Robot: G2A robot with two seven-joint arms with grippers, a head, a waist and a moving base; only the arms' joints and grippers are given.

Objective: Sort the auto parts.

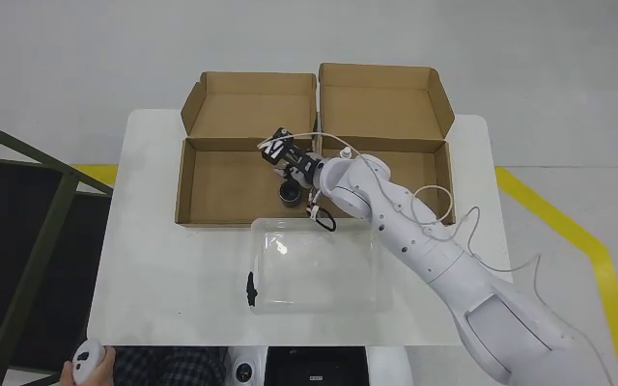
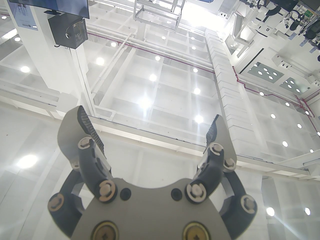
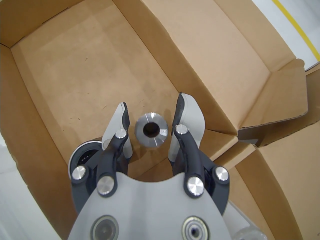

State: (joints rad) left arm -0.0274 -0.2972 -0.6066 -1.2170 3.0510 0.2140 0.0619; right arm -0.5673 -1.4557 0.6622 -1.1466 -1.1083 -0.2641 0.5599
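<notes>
**Right gripper astride metal sleeve in left carton; left gripper empty**

Right gripper (image 3: 151,102) of mine is partly open. Its fingers flank a short silver metal sleeve with a dark bore (image 3: 151,133), with a gap on either side and no contact. The sleeve sits inside the left brown cardboard box (image 3: 75,58), near the end that adjoins the right brown cardboard box (image 1: 386,116). A dark ring-shaped part (image 1: 288,196) lies in the same left box by its front wall.

My left gripper (image 2: 150,123) is spread wide, holds nothing and points up at a white coffered ceiling (image 2: 175,76) with round lamps.

Both boxes rest, lids back, on a white table (image 1: 145,251). In front of them is a clear plastic tub (image 1: 367,299) with a small black part (image 1: 250,288) at its edge. The grey floor (image 1: 97,58) carries a yellow line (image 1: 565,222).
</notes>
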